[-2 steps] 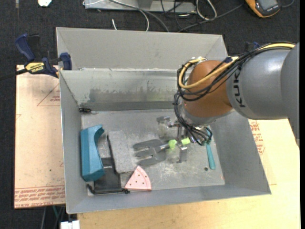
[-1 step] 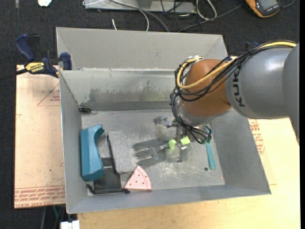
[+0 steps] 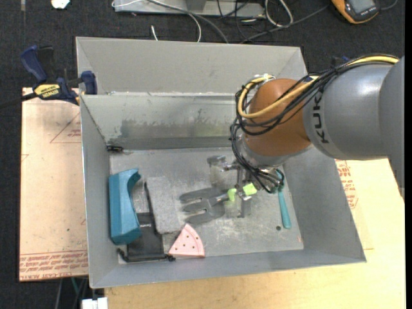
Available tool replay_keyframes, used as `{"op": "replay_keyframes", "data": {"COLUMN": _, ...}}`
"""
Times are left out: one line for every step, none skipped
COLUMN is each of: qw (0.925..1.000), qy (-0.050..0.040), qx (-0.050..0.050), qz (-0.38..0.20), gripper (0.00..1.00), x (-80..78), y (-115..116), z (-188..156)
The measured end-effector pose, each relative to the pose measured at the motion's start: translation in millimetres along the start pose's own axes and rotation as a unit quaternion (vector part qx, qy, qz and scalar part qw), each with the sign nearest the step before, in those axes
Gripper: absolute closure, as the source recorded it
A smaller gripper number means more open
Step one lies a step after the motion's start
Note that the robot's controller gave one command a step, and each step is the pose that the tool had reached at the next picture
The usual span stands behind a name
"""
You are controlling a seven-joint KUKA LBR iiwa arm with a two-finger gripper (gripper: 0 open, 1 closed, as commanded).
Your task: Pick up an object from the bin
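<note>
My gripper (image 3: 188, 206) is low over the middle of the bin floor, with the green handle of a grey fork-like tool between its fingers. A pink wedge with small holes (image 3: 187, 243) lies just in front of the tool's prongs, near the bin's front wall. To the gripper's left stands a blue dispenser-like thing (image 3: 122, 205) on a black base (image 3: 145, 239). The tool's green handle (image 3: 246, 188) sits close under the wrist.
A teal pen (image 3: 283, 211) lies on the floor at the right, beside the arm. The arm's orange dome and cables hang over the bin's right half. Bare floor shows behind the gripper toward the back wall.
</note>
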State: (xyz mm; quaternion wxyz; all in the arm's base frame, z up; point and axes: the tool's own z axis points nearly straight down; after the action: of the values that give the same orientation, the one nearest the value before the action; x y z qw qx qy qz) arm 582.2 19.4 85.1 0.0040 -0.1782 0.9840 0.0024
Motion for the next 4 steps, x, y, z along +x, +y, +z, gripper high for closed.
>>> {"op": "replay_keyframes", "data": {"qw": 0.9988, "qy": 0.0001, "qx": 0.0, "qz": -0.049, "gripper": 0.0, "x": 2.2, "y": 8.4, "z": -0.4}}
{"op": "replay_keyframes", "data": {"qw": 0.9999, "qy": -0.0009, "qx": -0.001, "qz": -0.015, "gripper": 0.0, "x": -3.0, "y": 14.8, "z": -4.3}}
{"op": "replay_keyframes", "data": {"qw": 0.9917, "qy": -0.0011, "qx": 0.0, "qz": -0.129, "gripper": 0.0, "x": -1.4, "y": 24.5, "z": 0.2}}
{"op": "replay_keyframes", "data": {"qw": 0.9982, "qy": -0.0024, "qx": -0.001, "qz": -0.06, "gripper": 1.0, "x": -9.6, "y": 35.4, "z": -2.2}}
